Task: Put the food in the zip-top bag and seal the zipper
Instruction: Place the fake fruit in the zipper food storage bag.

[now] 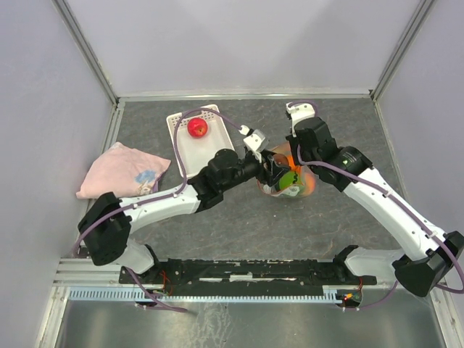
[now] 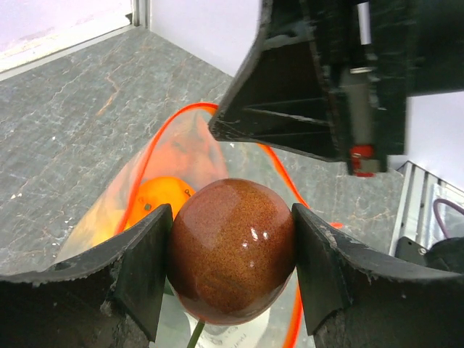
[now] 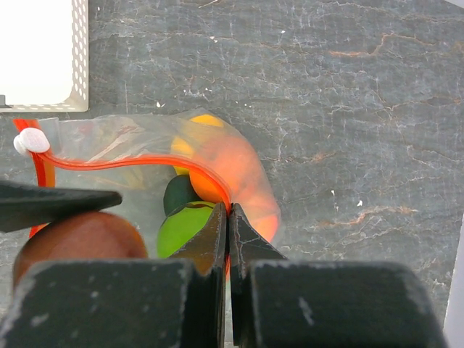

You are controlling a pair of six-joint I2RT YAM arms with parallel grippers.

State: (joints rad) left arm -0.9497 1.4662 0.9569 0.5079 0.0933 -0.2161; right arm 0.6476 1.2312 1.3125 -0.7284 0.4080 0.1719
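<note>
My left gripper [image 2: 232, 250] is shut on a brownish round toy fruit [image 2: 233, 248] and holds it over the open mouth of the clear zip-top bag [image 3: 239, 163]. It also shows in the right wrist view [image 3: 76, 243]. My right gripper [image 3: 228, 217] is shut on the bag's orange-red zipper strip [image 3: 145, 165] and holds the mouth up. Inside the bag lie orange [image 2: 156, 203], bright green [image 3: 181, 228], dark green [image 3: 177, 192] and yellow [image 3: 206, 120] pieces. A red-pink fruit [image 1: 197, 127] sits in the white basket [image 1: 217, 141]. Both grippers meet over the bag [image 1: 286, 177] in the top view.
A pink cloth [image 1: 119, 170] lies at the left of the table. The white perforated basket's corner shows in the right wrist view [image 3: 80, 72]. The right arm's gripper body [image 2: 326, 80] hangs close above the bag in the left wrist view. Grey walls enclose the table.
</note>
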